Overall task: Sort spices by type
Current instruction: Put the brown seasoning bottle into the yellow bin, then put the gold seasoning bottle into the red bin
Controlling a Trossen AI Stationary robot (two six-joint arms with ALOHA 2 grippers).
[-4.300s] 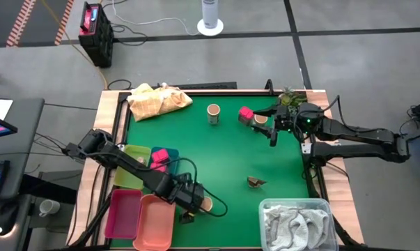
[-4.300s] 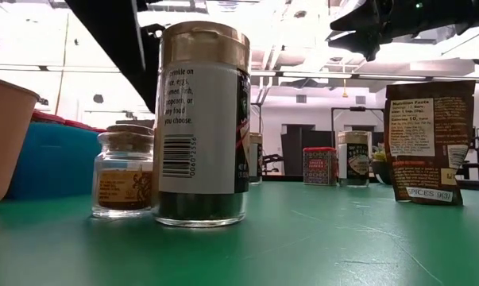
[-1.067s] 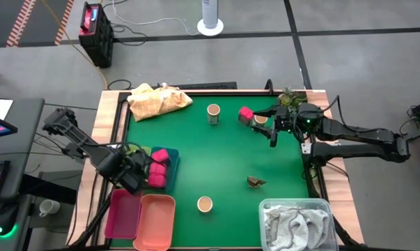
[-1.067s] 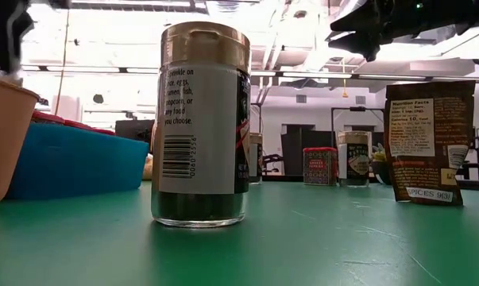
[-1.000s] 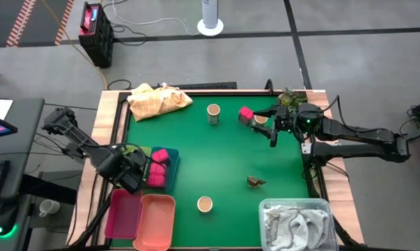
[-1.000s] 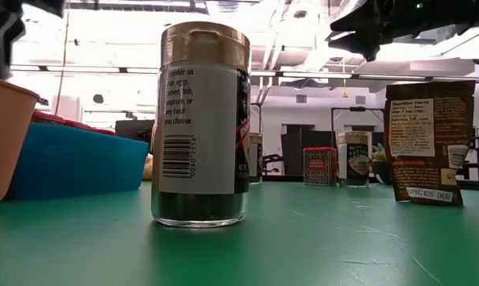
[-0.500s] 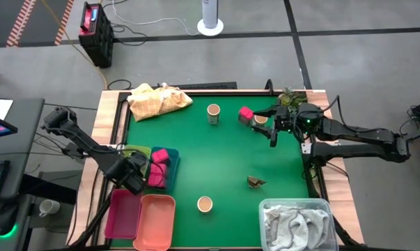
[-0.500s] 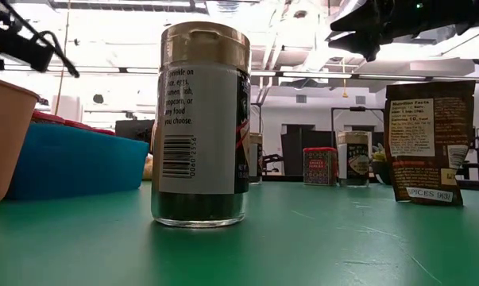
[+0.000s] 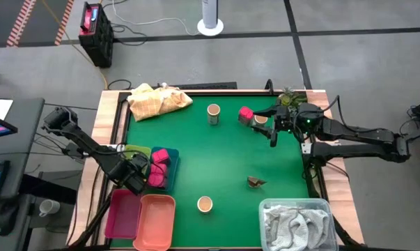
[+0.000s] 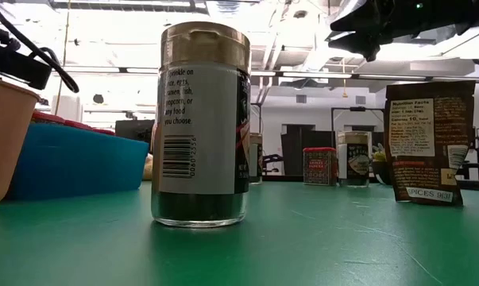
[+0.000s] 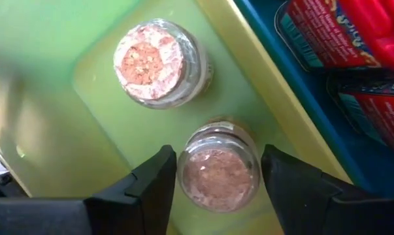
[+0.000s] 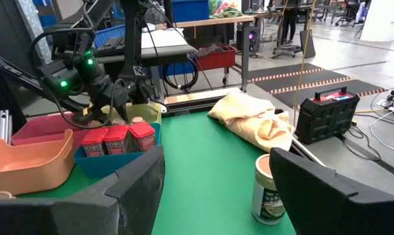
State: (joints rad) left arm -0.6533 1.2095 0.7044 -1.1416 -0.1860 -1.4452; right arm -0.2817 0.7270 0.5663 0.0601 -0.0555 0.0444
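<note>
Closest to the low camera, a tan-lidded jar (image 10: 201, 123) stands upright on the green table (image 9: 223, 160); two more like it stand upright farther back. Left, the left gripper (image 11: 217, 175) hangs over the yellow-green bin (image 11: 85, 78), fingers parted around one of two upright cork-topped jars (image 11: 219, 171), seemingly not squeezing. Three red packets (image 12: 117, 140) fill the blue bin (image 12: 112, 160) beside it. Far right, the right gripper (image 9: 271, 129) waits open, empty.
</note>
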